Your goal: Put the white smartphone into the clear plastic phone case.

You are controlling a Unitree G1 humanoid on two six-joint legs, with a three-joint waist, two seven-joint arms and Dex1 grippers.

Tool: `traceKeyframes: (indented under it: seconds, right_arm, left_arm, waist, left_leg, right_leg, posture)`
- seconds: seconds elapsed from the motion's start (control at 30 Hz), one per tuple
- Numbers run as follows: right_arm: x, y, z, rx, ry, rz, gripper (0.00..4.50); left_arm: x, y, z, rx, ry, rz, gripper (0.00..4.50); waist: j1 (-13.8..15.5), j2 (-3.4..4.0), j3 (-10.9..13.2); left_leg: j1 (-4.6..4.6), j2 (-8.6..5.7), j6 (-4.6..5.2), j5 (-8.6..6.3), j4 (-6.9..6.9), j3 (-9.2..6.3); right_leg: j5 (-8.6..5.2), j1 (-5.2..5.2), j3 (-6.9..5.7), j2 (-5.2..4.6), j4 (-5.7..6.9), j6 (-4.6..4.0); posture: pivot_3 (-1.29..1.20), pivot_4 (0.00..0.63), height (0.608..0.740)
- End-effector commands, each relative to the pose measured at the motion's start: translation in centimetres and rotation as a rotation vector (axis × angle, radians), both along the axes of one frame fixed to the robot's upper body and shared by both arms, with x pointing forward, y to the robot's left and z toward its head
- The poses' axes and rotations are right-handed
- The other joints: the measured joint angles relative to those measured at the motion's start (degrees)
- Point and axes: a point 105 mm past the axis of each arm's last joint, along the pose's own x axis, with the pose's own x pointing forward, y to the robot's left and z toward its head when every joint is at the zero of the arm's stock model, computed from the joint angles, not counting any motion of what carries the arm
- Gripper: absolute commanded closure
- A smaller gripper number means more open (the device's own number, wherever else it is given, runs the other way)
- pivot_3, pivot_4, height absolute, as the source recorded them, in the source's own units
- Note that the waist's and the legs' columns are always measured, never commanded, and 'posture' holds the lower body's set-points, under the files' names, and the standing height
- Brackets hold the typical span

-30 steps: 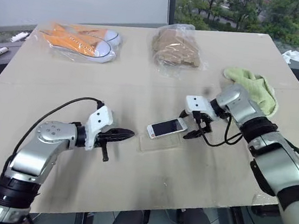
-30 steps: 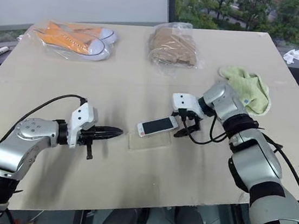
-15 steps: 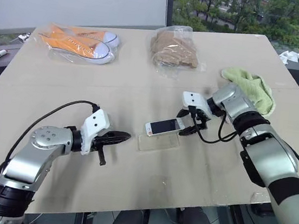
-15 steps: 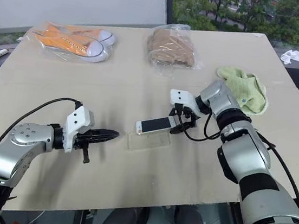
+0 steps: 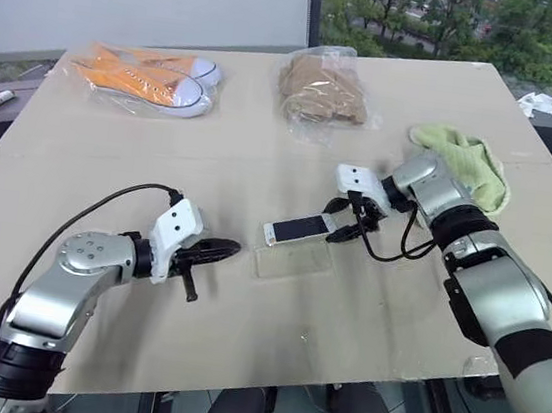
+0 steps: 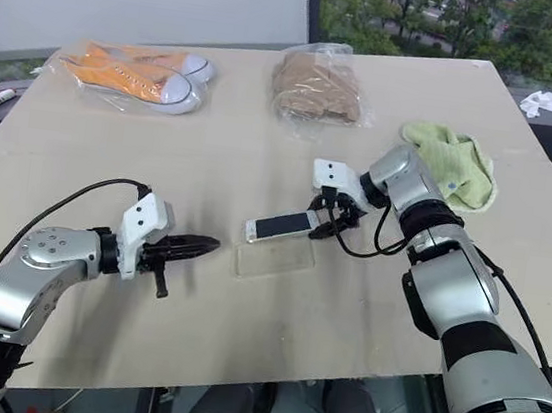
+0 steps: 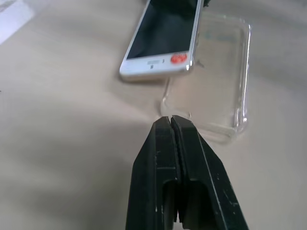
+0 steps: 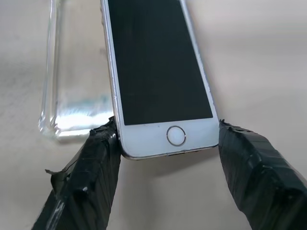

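Note:
The white smartphone (image 5: 296, 229) lies screen up, just beyond the clear plastic phone case (image 5: 294, 261) at the middle of the table. My right gripper (image 5: 338, 231) is shut on the phone's home-button end, one taped finger (image 8: 91, 172) on each long side. In the right wrist view the smartphone (image 8: 158, 62) runs alongside the case (image 8: 72, 72). A shadow lies under the held end. My left gripper (image 5: 233, 249) is shut and empty. Its tips (image 7: 171, 120) point at the near corner of the case (image 7: 225, 72), a short way off it.
Orange sneakers in a clear bag (image 5: 151, 78) lie at the far left of the table. A bagged brown item (image 5: 323, 86) is at the far middle. A green cloth (image 5: 468, 160) sits behind my right forearm. The table's near edge (image 5: 265, 381) runs below both arms.
My right gripper's fingers have closed on the phone's end, and the phone has shifted slightly left and risen a little. The left arm has stayed put.

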Motion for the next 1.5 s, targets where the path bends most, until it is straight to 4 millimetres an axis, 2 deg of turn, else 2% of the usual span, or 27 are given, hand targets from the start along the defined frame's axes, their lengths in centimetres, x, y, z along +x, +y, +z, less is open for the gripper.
traceKeyframes:
  seconds: [0.03,0.23,0.37,0.67,0.77,1.07,1.5]
  right_arm:
    - [-1.2,0.2,2.4,0.045,-0.092,0.084,1.75]
    - [-3.8,-0.1,3.0,0.038,-0.239,0.101,1.75]
    - [-4.1,-0.7,2.6,0.001,-0.328,0.04,1.75]
    - [-5.6,-0.4,1.3,-0.034,-0.351,0.005,1.75]
    - [-6.5,-0.2,0.8,-0.038,-0.322,0.021,1.75]
    - [-6.6,-0.7,0.2,-0.073,-0.327,0.004,1.75]
    - [-6.5,-0.5,-0.3,-0.076,-0.33,-0.023,1.75]
  left_arm:
    - [0.7,0.4,1.5,-0.055,-0.042,0.023,4.5]
    - [1.3,-0.9,2.7,-0.156,-0.041,-0.012,4.5]
    - [1.6,-1.7,2.3,-0.147,-0.025,-0.048,4.5]
    - [1.7,-4.1,1.5,-0.168,0.017,-0.146,4.5]
    - [1.2,-4.7,0.5,-0.138,0.048,-0.185,4.5]
    - [0.7,-4.6,-1.9,-0.043,0.083,-0.222,4.5]
    - [1.0,-5.3,-3.0,-0.01,0.073,-0.251,4.5]
  waist:
    - [0.2,0.0,0.0]
    - [0.5,-0.01,0.0]
    - [0.2,-0.02,0.0]
    - [0.3,-0.04,0.0]
    - [0.4,-0.04,0.0]
    - [0.5,-0.04,0.0]
    - [0.6,-0.07,0.0]
  left_leg:
    - [-0.01,0.0,0.0,0.0,0.0,-0.02]
    - [-0.23,-0.03,0.01,0.0,0.15,-0.14]
    - [-0.24,-0.03,0.0,0.0,0.16,-0.11]
    - [-0.26,-0.05,0.01,0.0,0.17,-0.12]
    - [-0.26,-0.05,0.01,0.0,0.17,-0.13]
    - [-0.26,-0.05,0.01,0.01,0.19,-0.13]
    - [-0.25,-0.05,0.01,0.01,0.22,-0.13]
  right_leg:
    - [0.0,0.0,-0.02,-0.01,-0.01,0.0]
    - [0.0,-0.07,-0.15,-0.05,-0.02,0.0]
    - [0.0,-0.11,-0.13,-0.03,0.01,0.0]
    - [0.0,-0.11,-0.13,-0.04,-0.01,0.0]
    - [0.0,-0.11,-0.15,-0.04,-0.01,0.0]
    - [0.0,-0.1,-0.15,-0.03,-0.02,0.0]
    - [0.0,-0.07,-0.15,-0.04,0.0,0.0]
  posture:
    - [0.0,0.15,0.74]
    - [0.0,0.15,0.74]
    - [0.0,0.15,0.74]
    - [0.0,0.15,0.74]
    - [0.0,0.15,0.74]
    - [0.0,0.15,0.74]
    - [0.0,0.15,0.74]
